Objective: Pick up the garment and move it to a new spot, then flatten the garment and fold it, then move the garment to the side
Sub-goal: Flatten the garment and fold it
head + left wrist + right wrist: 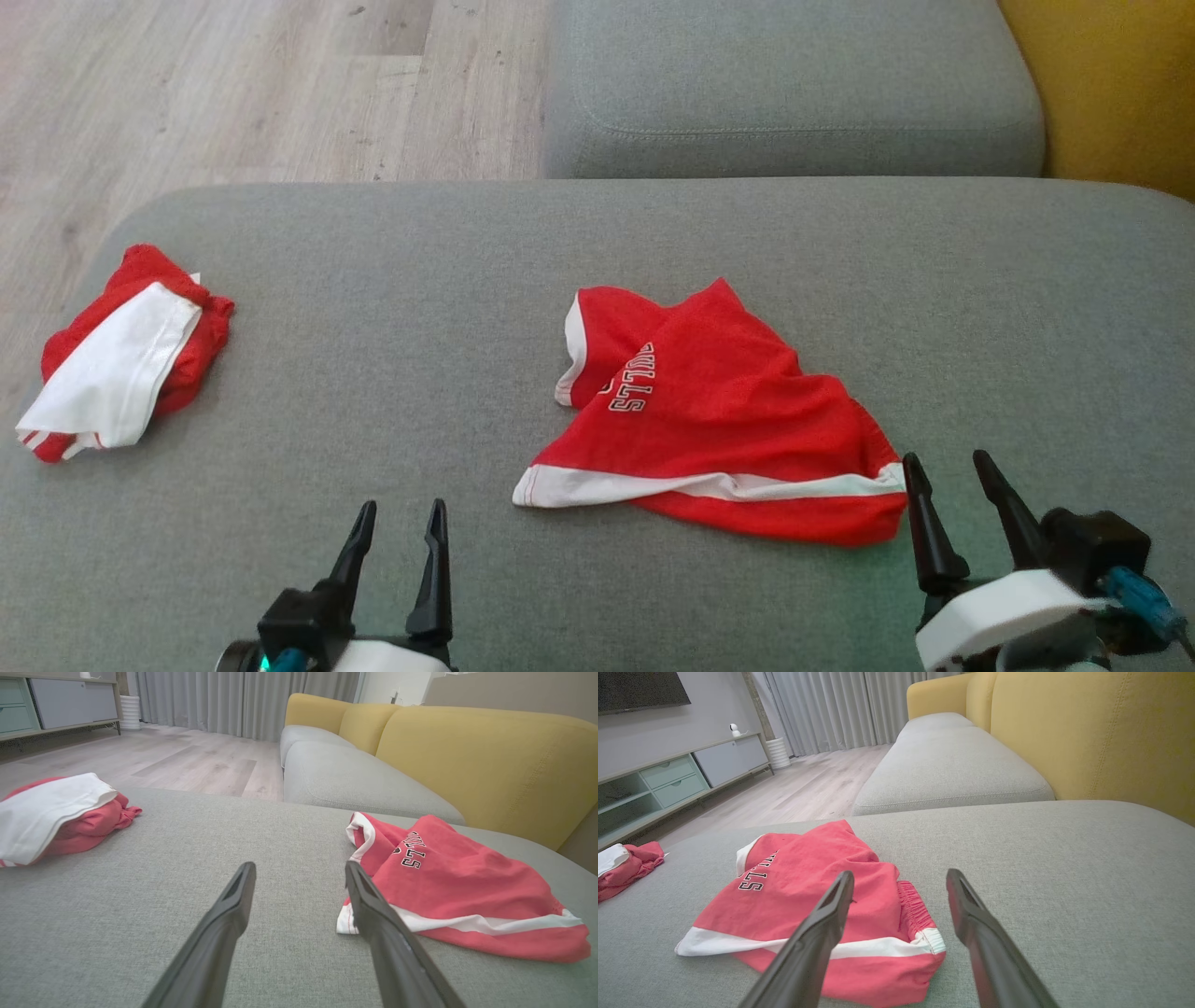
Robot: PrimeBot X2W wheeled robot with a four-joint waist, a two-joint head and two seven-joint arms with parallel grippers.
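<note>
The garment [719,411] is a pair of red shorts with white trim and lettering, lying crumpled on the grey sofa seat [392,355], right of centre. It also shows as the red shorts [462,886] in the left wrist view and as the same shorts [817,900] in the right wrist view. My left gripper [401,527] stands open near the seat's front, to the left of the garment, with nothing in it. My right gripper [948,476] is open and empty just beside the garment's near right corner.
A second red and white garment [121,359] lies bundled at the seat's far left edge. Behind the seat is another grey cushion [794,84], a yellow backrest [1116,84] on the right, and wooden floor [233,84] beyond the left.
</note>
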